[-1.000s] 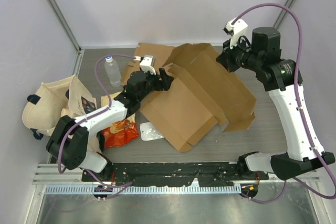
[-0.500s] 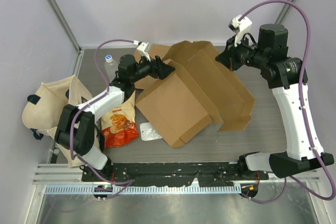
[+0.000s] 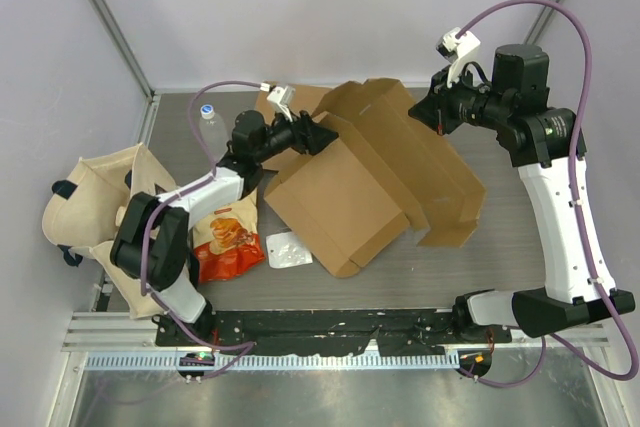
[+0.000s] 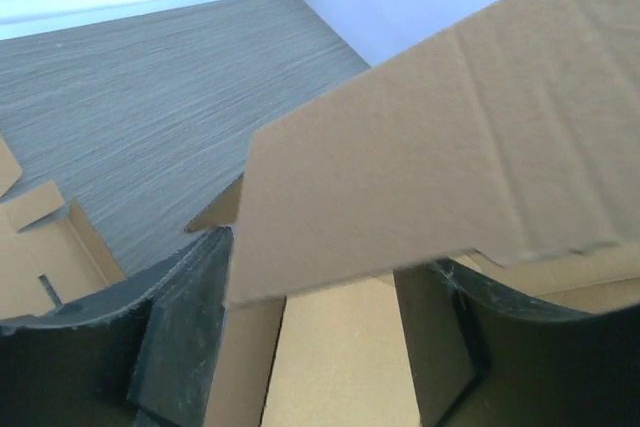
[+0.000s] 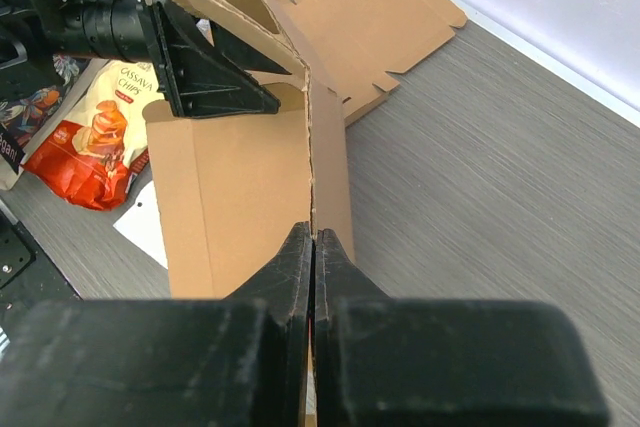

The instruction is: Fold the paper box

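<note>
Here the cardboard box (image 3: 350, 197) lies half-opened on the table (image 3: 520, 277), between the two arms, its big panels tilted up and one wall raised along its far side.

The left gripper (image 3: 318, 134) sits at the box's far left corner, beneath a lifted flap. In the left wrist view its fingers (image 4: 180, 347) stand well apart, and the flap crosses above the gap between them without being pinched; more of the box shows lower down between the fingers. The jaws are released. The right wrist view shows the same gripper (image 5: 215, 77) with its dark fingers spread against the inner side of the raised flap.

The right gripper (image 3: 432, 112) is at the box's far right corner. In its own wrist view the jaws (image 5: 312, 237) are clenched, and the thin upright edge of the box (image 5: 240, 187) runs straight down into them, so they are grasping that edge.

A chips bag (image 3: 228, 237) lies to the left of the box, and a white packet (image 3: 288, 250) lies just beside the box's near left edge. A water bottle (image 3: 212, 132) stands further left of the box, with a cloth bag (image 3: 95, 197) beyond it. A flat cardboard sheet (image 3: 290, 97) lies behind the box's far left corner, partly under the left gripper.
</note>
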You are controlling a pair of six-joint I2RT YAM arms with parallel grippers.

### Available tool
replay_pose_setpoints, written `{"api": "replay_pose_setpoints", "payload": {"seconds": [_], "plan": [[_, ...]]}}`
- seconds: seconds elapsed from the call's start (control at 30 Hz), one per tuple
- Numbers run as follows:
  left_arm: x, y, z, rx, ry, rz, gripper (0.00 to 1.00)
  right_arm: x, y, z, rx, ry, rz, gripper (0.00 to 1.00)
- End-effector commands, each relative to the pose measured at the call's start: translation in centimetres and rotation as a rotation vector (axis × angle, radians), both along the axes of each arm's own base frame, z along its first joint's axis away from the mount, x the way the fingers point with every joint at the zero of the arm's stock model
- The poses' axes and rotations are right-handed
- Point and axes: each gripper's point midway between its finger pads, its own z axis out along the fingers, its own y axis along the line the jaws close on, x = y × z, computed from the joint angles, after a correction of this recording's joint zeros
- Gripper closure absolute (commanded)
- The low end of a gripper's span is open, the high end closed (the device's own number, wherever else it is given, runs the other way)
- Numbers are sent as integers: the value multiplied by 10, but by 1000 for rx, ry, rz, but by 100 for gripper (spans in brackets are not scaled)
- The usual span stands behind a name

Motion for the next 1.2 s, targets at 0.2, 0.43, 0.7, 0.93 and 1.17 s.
{"api": "replay_pose_setpoints", "payload": {"seconds": [0.2, 0.43, 0.7, 0.93, 1.17], "plan": [[13, 38, 25, 88, -121, 233, 26, -6, 2, 34, 44, -97, 20, 99], [12, 21, 15, 85, -41, 139, 24, -8, 4, 38, 54, -107, 30, 99], [3, -5, 29, -49, -63, 13, 65, -7, 2, 34, 49, -108, 17, 99], [-5, -18, 16, 98, -200, 247, 96, 18, -21, 10, -27, -105, -151, 99], [-11, -49, -23, 230, -199, 408, 92, 33, 0, -22, -151, -137, -235, 99]]}}
